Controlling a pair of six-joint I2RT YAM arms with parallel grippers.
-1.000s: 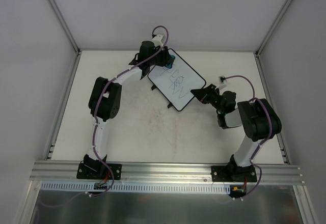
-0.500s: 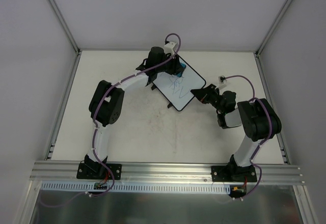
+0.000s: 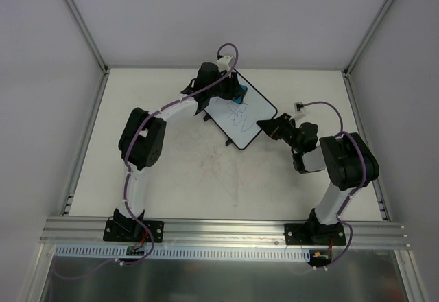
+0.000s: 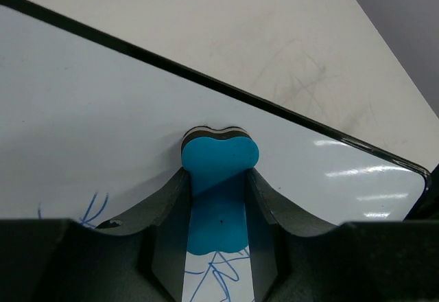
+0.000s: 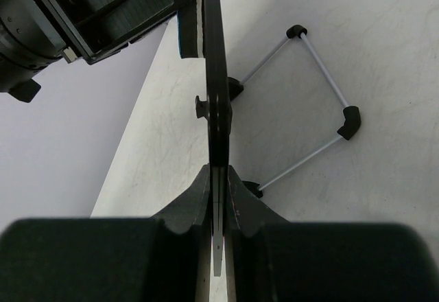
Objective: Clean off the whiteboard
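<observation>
White table (image 3: 206,185) under us, with the scribbled whiteboard (image 3: 241,129) at its far centre. Our left gripper (image 4: 219,178) is clamped on a blue eraser (image 4: 219,159) pressed against the board's far part. Our right gripper (image 5: 217,178) pinches its near right edge.

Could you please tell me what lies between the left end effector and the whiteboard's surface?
A blue bone-shaped eraser lies there, clamped in the left end effector with its dark underside against the whiteboard. The left wrist view shows this.

walls (image 3: 226,14): plain grey | table (image 3: 206,178): off-white, scuffed | front rail (image 3: 226,228): aluminium
</observation>
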